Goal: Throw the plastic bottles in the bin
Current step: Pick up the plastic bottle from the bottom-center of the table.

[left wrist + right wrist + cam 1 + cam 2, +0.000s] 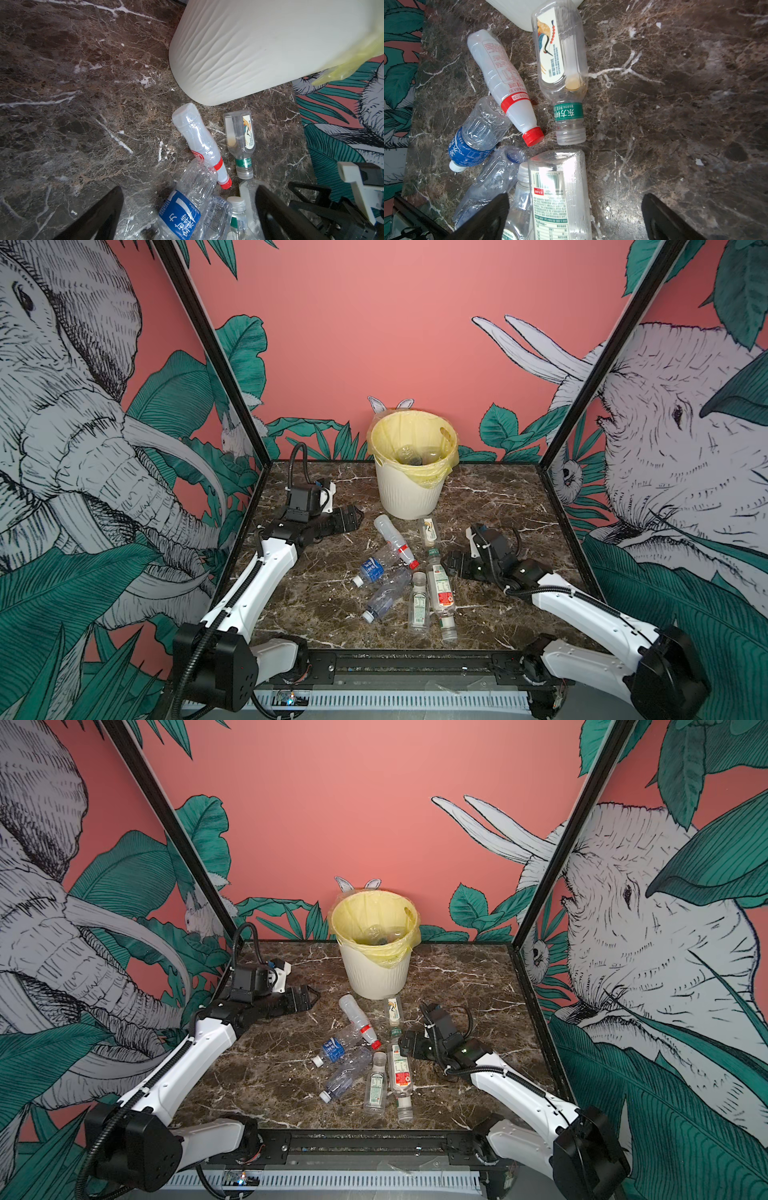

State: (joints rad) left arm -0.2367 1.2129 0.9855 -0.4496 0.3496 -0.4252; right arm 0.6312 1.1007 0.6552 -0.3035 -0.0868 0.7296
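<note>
Bottles (417,456) inside bin (409,495) show dimly, perhaps 2 or 3.

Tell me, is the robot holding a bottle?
Nothing is held. The left pincer and right pincer are open and empty; the bottles lie on the table.

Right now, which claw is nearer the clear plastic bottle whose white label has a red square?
Right. The right claw is open, right beside that bottle. The left claw, also open, sits farther off, nearer the cream ribbed plastic bin.
</note>
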